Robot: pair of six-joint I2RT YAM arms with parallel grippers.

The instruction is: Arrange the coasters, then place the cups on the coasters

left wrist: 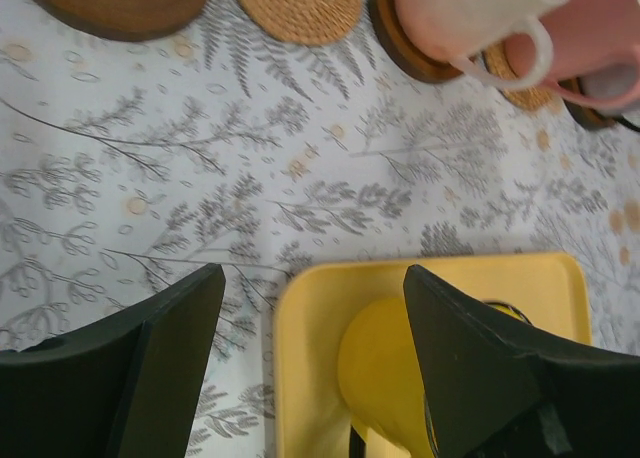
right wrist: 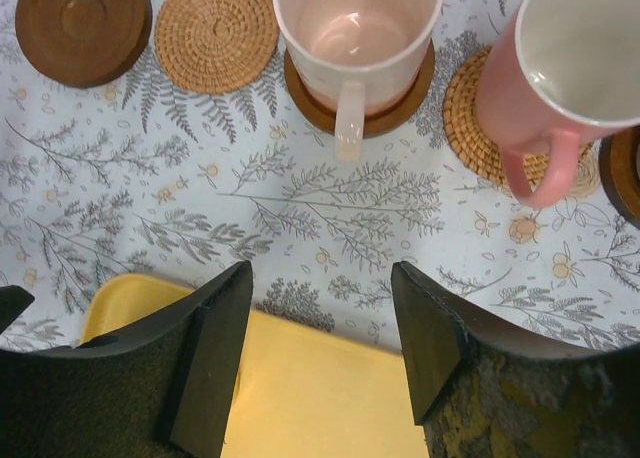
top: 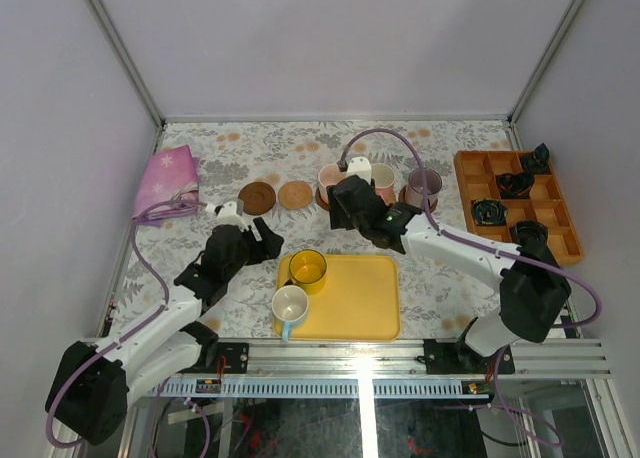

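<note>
An empty dark brown coaster (top: 257, 197) (right wrist: 83, 26) and an empty tan coaster (top: 296, 195) (right wrist: 216, 33) lie at the left of a row. Right of them, a pale pink cup (right wrist: 357, 28) stands on a dark coaster (right wrist: 400, 108). A second pink cup (right wrist: 560, 58) rests on a tan coaster (right wrist: 470, 118), and a grey-purple cup (top: 424, 185) on a dark one. The yellow cup (top: 307, 270) (left wrist: 390, 368) and the white-and-blue cup (top: 290, 305) stand on the tray. My left gripper (left wrist: 313, 278) (top: 270, 246) is open beside the yellow cup. My right gripper (right wrist: 320, 273) (top: 352, 218) is open and empty.
The yellow tray (top: 360, 308) lies at the near middle of the floral tablecloth. An orange compartment box (top: 520, 203) with small black objects stands at the right. A purple cloth (top: 168, 178) lies at the far left. Walls close in the sides and back.
</note>
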